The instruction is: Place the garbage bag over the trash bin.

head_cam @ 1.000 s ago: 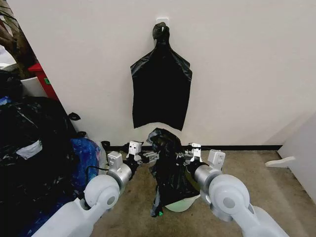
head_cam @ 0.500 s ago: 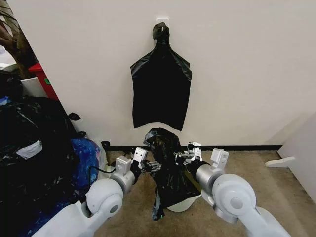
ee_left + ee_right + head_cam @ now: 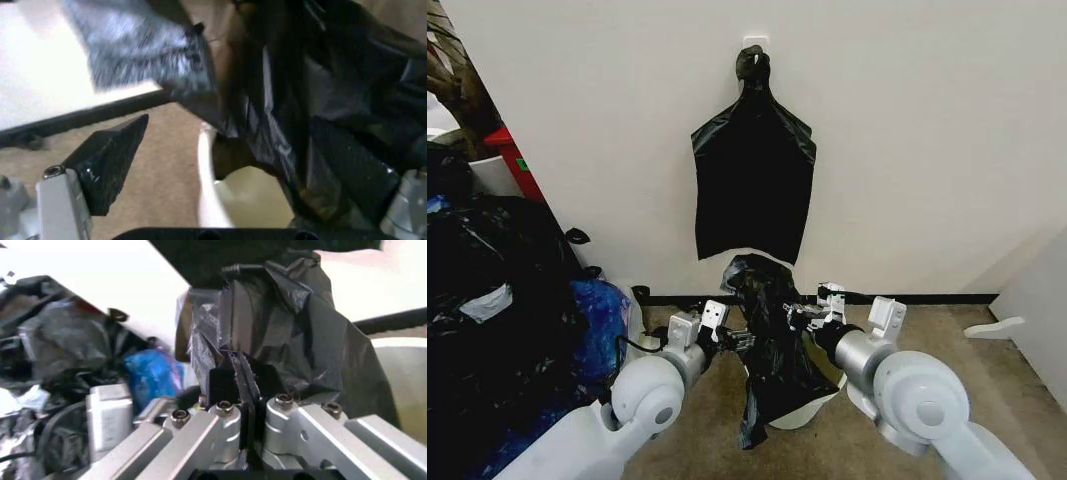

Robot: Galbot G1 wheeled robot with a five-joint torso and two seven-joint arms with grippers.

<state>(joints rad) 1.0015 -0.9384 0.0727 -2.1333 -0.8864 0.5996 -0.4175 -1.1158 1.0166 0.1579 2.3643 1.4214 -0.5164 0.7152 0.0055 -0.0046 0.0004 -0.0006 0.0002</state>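
Observation:
The garbage bag [image 3: 770,340], thin crinkled black plastic, hangs bunched between my two grippers in front of the wall. Its lower part drapes over the trash bin [image 3: 815,408], a white round bucket whose rim and inside [image 3: 207,185] show under the bag. My right gripper [image 3: 799,318] is shut on a fold near the top of the bag [image 3: 280,335], its pads [image 3: 235,382] pressed together on the plastic. My left gripper [image 3: 730,338] is at the bag's other side, open, with the bag [image 3: 300,125] lying between its spread fingers [image 3: 110,160].
A flat bunch of black bags [image 3: 753,190] hangs from a wall hook above. A heap of stuffed black and blue bags [image 3: 507,310] fills the floor at the left, with a red box [image 3: 515,158] behind. A white object [image 3: 993,327] lies on the carpet at the right.
My left gripper has moved right, in against the bag. My right arm has shifted slightly right and up with the bag held.

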